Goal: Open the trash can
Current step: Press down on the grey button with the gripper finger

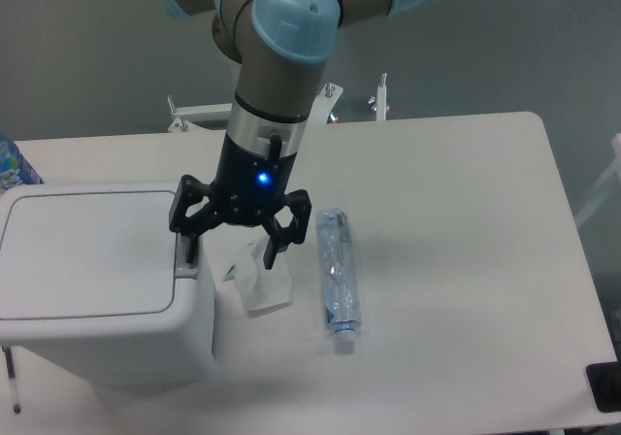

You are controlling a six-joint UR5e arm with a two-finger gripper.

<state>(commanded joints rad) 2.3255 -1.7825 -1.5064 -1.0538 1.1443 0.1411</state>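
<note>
We see the bin [92, 280] at the table's [466, 260] left edge, lid shut and facing up, long axis left-right, button [184, 257] at its right end. The end effector [231, 252] hangs spread, one finger [190, 248] on the button. A bottle [338, 280] lies right.

trash can [97, 289]: smooth white plastic | bottle [337, 280]: clear crinkled plastic | table [466, 260]: matt white

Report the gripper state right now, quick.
Gripper: open, fingers spread and holding nothing; one finger is down at the button edge of the closed trash can.
</note>
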